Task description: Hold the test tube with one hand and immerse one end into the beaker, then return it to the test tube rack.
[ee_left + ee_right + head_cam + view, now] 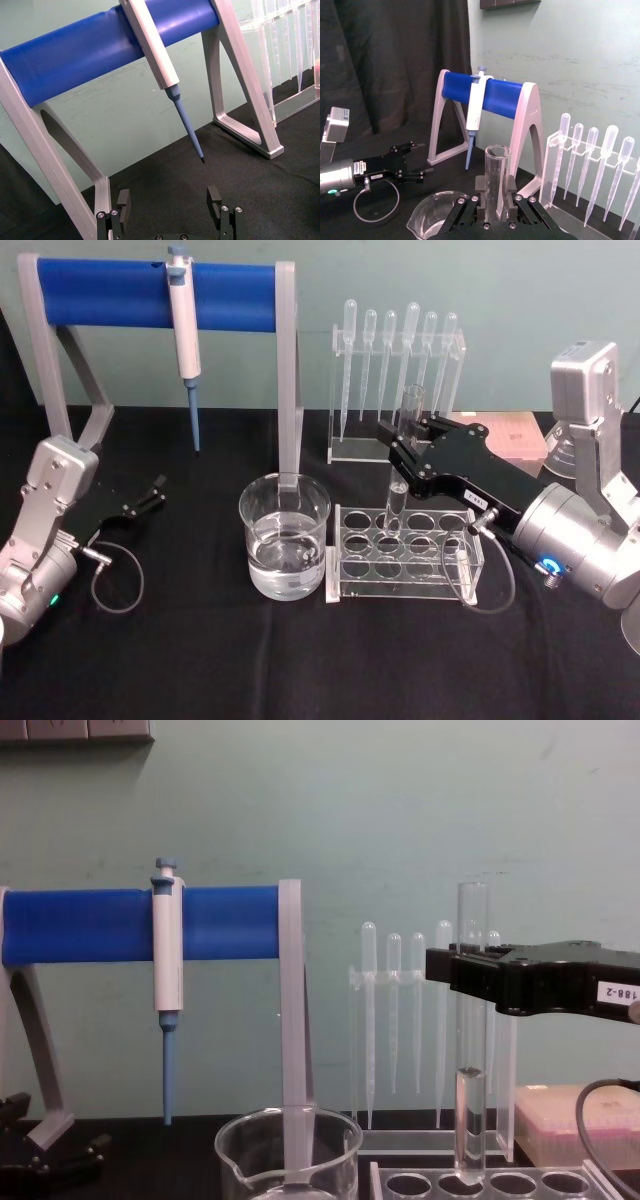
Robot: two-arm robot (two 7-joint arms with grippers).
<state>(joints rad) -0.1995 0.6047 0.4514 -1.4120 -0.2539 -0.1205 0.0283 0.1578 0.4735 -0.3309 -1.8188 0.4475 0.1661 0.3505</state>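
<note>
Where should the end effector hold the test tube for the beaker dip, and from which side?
Hold the test tube by its upper half, below the open rim, from the robot's right, as the right end effector does now. It stands upright at the test tube rack, so a side pinch leaves the rounded lower end free for the beaker. The left end effector sits open.

There was one test tube and one beaker. One rack showed eight round holes, in two rows of four. One white-and-blue pipette hung on one blue-barred stand. Six plastic pipettes stood in one clear holder. There was one pinkish box. Two grippers were present, the left gripper and the right gripper, each with two jaws. All sat over one black worktop.
</note>
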